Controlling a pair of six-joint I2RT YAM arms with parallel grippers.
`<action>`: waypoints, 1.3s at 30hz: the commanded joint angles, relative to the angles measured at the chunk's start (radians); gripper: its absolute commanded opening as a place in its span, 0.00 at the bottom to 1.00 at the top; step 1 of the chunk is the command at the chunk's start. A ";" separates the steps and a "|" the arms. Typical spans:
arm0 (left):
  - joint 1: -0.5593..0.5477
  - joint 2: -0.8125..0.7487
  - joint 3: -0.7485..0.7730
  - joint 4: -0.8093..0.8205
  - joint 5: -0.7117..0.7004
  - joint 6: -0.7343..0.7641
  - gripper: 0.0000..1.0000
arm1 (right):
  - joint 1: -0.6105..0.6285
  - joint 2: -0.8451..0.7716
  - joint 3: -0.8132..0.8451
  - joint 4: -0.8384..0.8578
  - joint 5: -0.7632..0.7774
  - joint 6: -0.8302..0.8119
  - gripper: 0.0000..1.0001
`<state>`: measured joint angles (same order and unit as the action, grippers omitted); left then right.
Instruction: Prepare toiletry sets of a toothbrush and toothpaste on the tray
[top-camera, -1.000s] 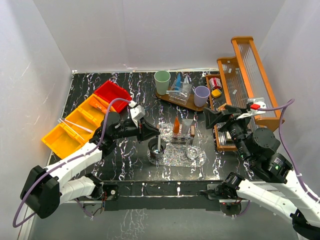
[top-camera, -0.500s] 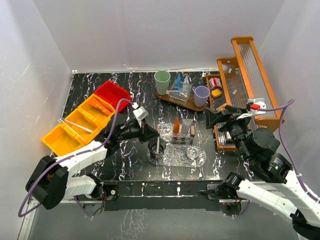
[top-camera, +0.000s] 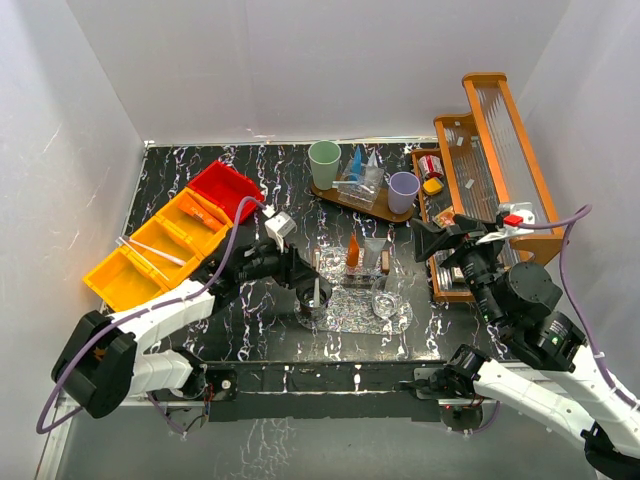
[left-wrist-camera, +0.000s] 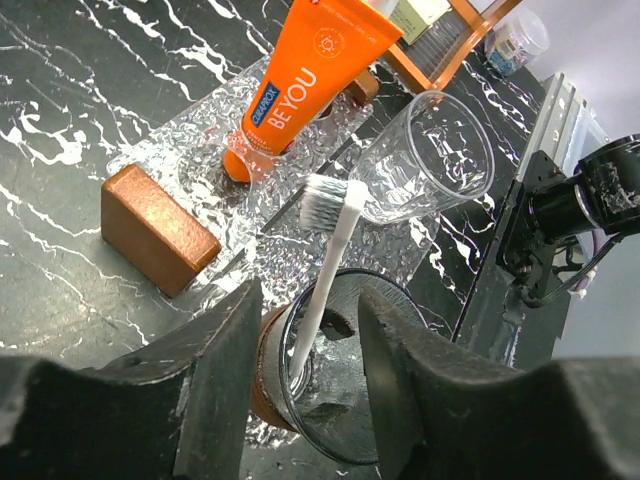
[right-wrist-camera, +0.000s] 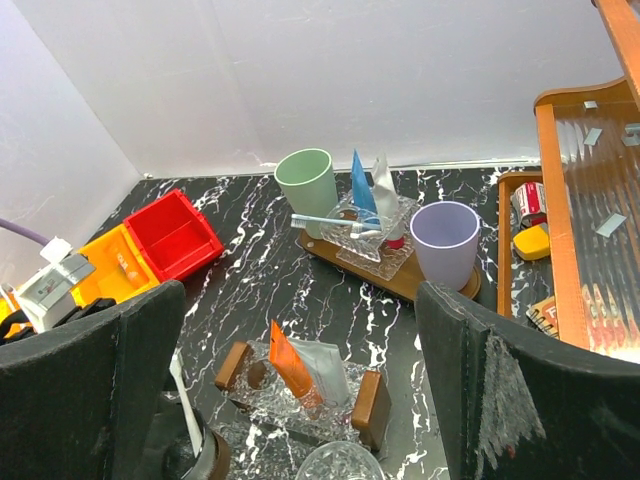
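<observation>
Left gripper (left-wrist-camera: 310, 305), jaws parted, flanks the slim white toothbrush (left-wrist-camera: 325, 280) leaning in the clear glass cup (left-wrist-camera: 345, 430) — ungripped. A crooked retreat could snag and topple it; right gripper (right-wrist-camera: 300, 340) gapes empty.

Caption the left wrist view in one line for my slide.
Left end effector open around a white toothbrush standing in a glass cup; orange tube and another glass beyond.

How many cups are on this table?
4: a green cup and a lilac cup on the rear wooden tray; a glass holding a toothbrush, and an empty glass beside it, front centre. None seems hidden.
</observation>
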<state>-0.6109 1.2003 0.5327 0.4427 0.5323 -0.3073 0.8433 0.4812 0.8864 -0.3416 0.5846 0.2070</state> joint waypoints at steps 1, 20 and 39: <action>0.003 -0.059 0.100 -0.165 -0.038 0.003 0.45 | 0.002 -0.014 0.005 0.026 0.022 -0.028 0.98; 0.457 -0.114 0.501 -0.812 -0.770 0.037 0.86 | 0.001 0.017 -0.108 0.076 -0.056 -0.058 0.98; 0.922 0.321 0.693 -1.049 -0.858 -0.332 0.69 | 0.001 0.039 -0.143 0.110 -0.055 -0.132 0.98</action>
<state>0.2871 1.5047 1.1797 -0.5282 -0.2775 -0.5533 0.8433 0.5365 0.7544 -0.3016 0.5205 0.0978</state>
